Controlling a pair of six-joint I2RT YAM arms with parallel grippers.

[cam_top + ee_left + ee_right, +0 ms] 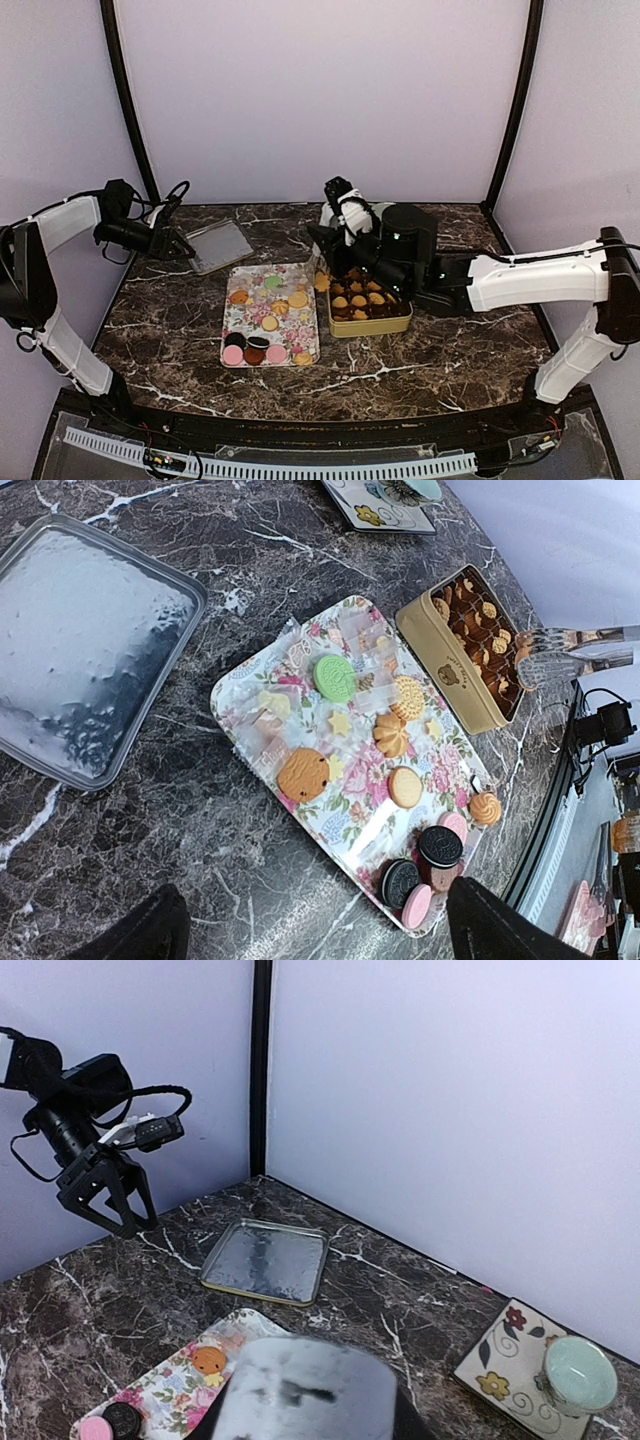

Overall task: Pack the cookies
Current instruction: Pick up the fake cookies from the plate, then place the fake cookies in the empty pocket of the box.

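Observation:
Cookies (pixel 268 315) in tan, pink, green and dark brown lie on the flowery tray (pixel 243 300); the left wrist view shows them too (pixel 390 735). More tan cookies (pixel 362 298) fill the gold tin (pixel 372 328). My right gripper (pixel 328 260) hovers over the tin's back left corner. It is shut on a pale blurred packet (pixel 310 1390), which from above looks like a tan cookie in a clear wrapper (pixel 322 282). My left gripper (pixel 178 243) is open and empty, raised above the table left of the tray; its dark fingers (pixel 150 930) frame the tray's near end.
A silver tin lid (pixel 220 245) lies back left of the tray, seen also from the left wrist (pixel 85 640) and the right wrist (pixel 265 1260). A flowered plate (pixel 500 1355) with a pale green cup (pixel 578 1375) stands at the back. Walls enclose the table.

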